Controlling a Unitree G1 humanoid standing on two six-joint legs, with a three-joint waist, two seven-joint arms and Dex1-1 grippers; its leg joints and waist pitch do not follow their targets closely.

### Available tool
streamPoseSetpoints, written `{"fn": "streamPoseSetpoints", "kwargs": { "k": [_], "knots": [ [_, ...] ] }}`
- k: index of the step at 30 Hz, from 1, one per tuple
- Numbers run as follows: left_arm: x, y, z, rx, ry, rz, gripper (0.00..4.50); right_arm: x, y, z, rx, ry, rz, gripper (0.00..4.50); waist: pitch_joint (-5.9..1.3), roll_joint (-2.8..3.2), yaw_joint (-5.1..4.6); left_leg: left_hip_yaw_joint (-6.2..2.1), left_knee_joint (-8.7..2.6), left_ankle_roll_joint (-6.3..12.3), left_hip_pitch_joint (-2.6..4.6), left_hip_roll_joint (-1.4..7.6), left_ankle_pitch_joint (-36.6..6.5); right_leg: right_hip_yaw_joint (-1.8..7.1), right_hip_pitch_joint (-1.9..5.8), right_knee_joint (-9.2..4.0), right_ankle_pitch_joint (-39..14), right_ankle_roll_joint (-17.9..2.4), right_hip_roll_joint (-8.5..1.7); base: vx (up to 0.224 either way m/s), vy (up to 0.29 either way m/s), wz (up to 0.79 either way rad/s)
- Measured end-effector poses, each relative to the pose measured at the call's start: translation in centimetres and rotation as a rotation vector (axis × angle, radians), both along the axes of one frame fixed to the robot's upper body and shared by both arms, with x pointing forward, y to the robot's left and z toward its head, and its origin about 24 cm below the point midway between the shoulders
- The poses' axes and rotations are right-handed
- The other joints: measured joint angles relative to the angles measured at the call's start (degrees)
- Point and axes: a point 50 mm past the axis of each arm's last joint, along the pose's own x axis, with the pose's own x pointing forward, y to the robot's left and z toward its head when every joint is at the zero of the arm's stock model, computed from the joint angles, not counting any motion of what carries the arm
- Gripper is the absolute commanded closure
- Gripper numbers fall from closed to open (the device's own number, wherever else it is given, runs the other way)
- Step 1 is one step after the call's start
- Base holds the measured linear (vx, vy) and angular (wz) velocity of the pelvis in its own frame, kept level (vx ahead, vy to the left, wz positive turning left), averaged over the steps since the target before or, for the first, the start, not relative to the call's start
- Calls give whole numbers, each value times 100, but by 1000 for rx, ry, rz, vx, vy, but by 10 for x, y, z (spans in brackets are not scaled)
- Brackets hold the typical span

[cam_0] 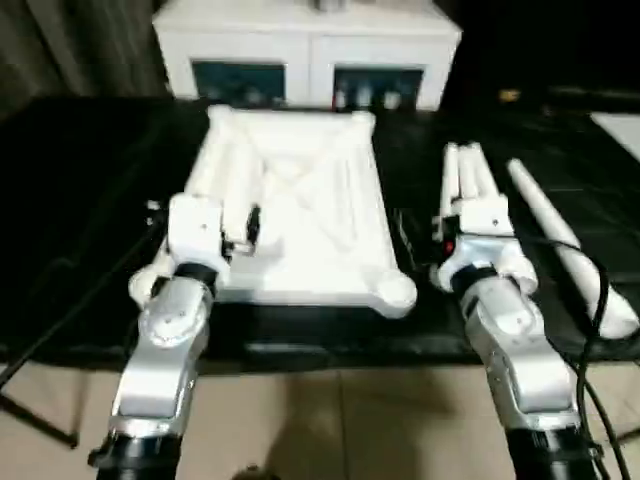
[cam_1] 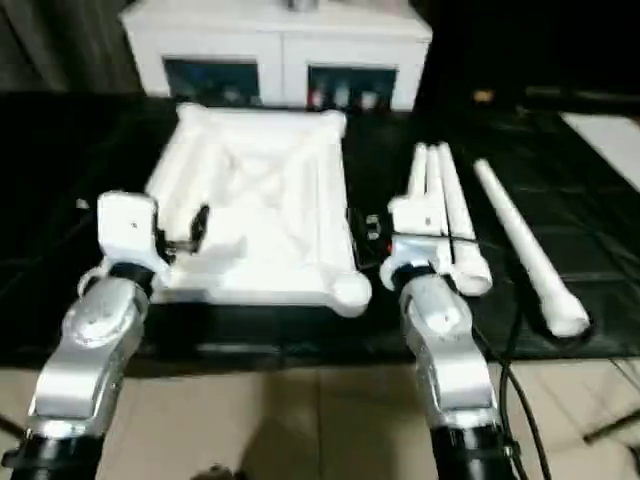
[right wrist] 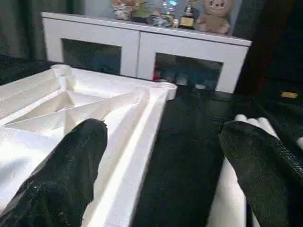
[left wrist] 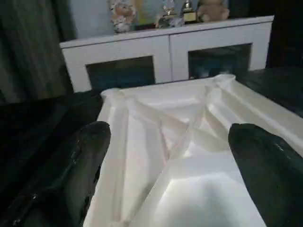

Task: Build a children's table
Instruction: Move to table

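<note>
Top (cam_0: 300, 200): upside down on table (cam_0: 90, 200), ribs up.
Legs (cam_0: 470, 180): right of top.
Left fingers (left wrist: 71, 161): wide apart, empty.
Right fingers (right wrist: 71, 165): wide apart, empty.

I'm looking along my right gripper (right wrist: 161, 165), its two black fingers (right wrist: 71, 175) spread wide apart with nothing between them. One finger sits over the edge of the table top (right wrist: 75, 104), which lies upside down on the black tabletop (right wrist: 189, 142) with its ribbed, X-braced underside up and round sockets (right wrist: 163, 87) at the far corners. By the other finger I see the white legs (right wrist: 232, 189), lying beside the top and apart from it. Behind stands a white cabinet (right wrist: 142, 47) with glass doors, and on it small figurines, a trophy and a teddy bear (right wrist: 215, 14).
</note>
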Motion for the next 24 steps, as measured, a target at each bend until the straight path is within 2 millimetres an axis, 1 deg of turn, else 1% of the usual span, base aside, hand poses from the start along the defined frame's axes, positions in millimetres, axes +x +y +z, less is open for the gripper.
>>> {"fn": "streamPoseSetpoints", "kwargs": {
  "k": [1,2,3,5,6,7,8,9,10,11,12,13,14,15,16,17,18,20,21,22,23,24],
  "knots": [
    [0,-1,0,-1,-2,-4,0,0,-1,0,0,0,-5,33,-2,3,-20,18,0,0,7,1,0,13,40,-14,-1,3,-2,66,45,-13],
    [0,-3,0,-2,-1,-11,0,0,-2,0,2,1,-10,33,-4,8,-28,29,0,3,9,10,2,12,60,-47,-2,5,1,76,47,-11],
    [0,-5,-1,-6,0,-18,0,0,-3,-1,2,1,-14,33,-10,10,-53,60,-2,10,12,29,6,13,74,-88,2,4,6,83,44,-9],
    [0,-6,-1,-5,1,-20,0,0,-4,-1,3,1,-17,33,-22,17,-110,79,6,89,21,34,49,22,84,-112,31,20,6,89,42,-9],
    [0,-5,-1,-4,1,-19,0,0,-3,0,3,1,-16,33,-30,21,-161,82,5,131,22,30,71,31,83,-121,19,29,8,108,29,-7],
    [0,-4,-1,-4,2,-15,0,0,-3,0,3,1,-14,33,-32,24,-203,85,6,189,27,22,66,42,62,-114,1,17,6,108,29,-7],
    [0,-3,-1,-5,2,-12,0,0,-3,-1,3,2,-13,33,-34,20,-244,87,9,225,33,10,45,64,20,-65,-44,-37,-1,110,6,-2],
    [0,-3,-1,-6,2,-10,0,0,-2,0,3,1,-12,33,-44,3,-305,99,13,245,33,-14,27,141,-23,12,-108,-56,-4,97,-22,2],
    [0,-3,-1,-6,2,-10,0,0,-3,0,3,2,-13,33,-48,-5,-335,123,27,275,33,-19,8,172,-40,57,-154,-37,-13,97,-22,2],
    [0,-3,-1,-9,2,-11,0,0,-4,-1,5,4,-16,33,-60,-10,-317,164,46,318,24,-15,-17,203,-16,69,-168,12,-11,84,-42,-4],
    [0,-5,-1,-11,3,-18,0,0,-5,-1,6,5,-22,33,-60,-18,-242,240,63,396,5,10,-64,290,-20,73,-177,27,34,65,-49,-21],
    [0,-8,-2,-14,3,-28,0,0,-7,-1,6,6,-27,33,-75,-1,-203,296,88,436,16,34,-98,339,-19,56,-179,27,81,65,-49,-21],
    [0,-9,-2,-15,4,-35,0,0,-8,-1,6,5,-32,33,-75,-3,-107,360,60,262,122,130,-122,464,-23,51,-179,27,161,50,-39,-46],
    [0,-8,-2,-13,6,-34,0,0,-8,-1,7,5,-32,33,-78,-7,-22,442,59,28,217,204,-182,570,-20,63,-184,21,226,66,-19,-57],
    [-1,-7,-3,-12,8,-30,0,0,-7,-1,8,5,-31,33,-82,-28,-21,492,41,-11,284,214,-215,614,-18,71,-189,12,230,66,-19,-57],
    [-1,-6,-3,-11,8,-26,0,0,-7,-1,7,5,-31,33,-86,-47,-31,486,35,7,302,200,-226,607,8,68,-202,12,219,59,-7,-29],
    [-1,-6,-4,-13,10,-25,0,0,-8,-1,2,5,-33,33,-88,-53,-31,479,24,24,320,193,-235,596,60,36,-214,16,216,0,0,0],
    [-2,-7,-4,-15,12,-28,0,0,-10,-1,-3,5,-36,33,-93,-54,-18,461,30,72,307,179,-258,601,121,-13,-234,34,226,26,6,3],
    [-2,-7,-4,-17,13,-29,0,0,-10,-1,-2,5,-36,33,-97,-53,4,445,29,84,312,183,-268,591,159,-70,-233,45,233,68,21,7],
    [-2,-7,-4,-16,13,-27,0,0,-10,-1,-1,5,-36,33,-105,-59,22,442,28,85,313,183,-287,587,172,-100,-233,52,231,68,21,7],
    [-2,-5,-5,-14,14,-23,0,1,-9,-1,-3,5,-32,33,-113,-66,13,434,34,104,341,178,-308,579,168,-106,-232,66,221,107,29,5],
    [-2,-3,-5,-12,17,-15,0,1,-4,-1,-12,6,-9,33,-122,-90,-37,418,51,136,355,150,-343,532,89,-6,-248,71,184,124,10,2]
  ]
}}
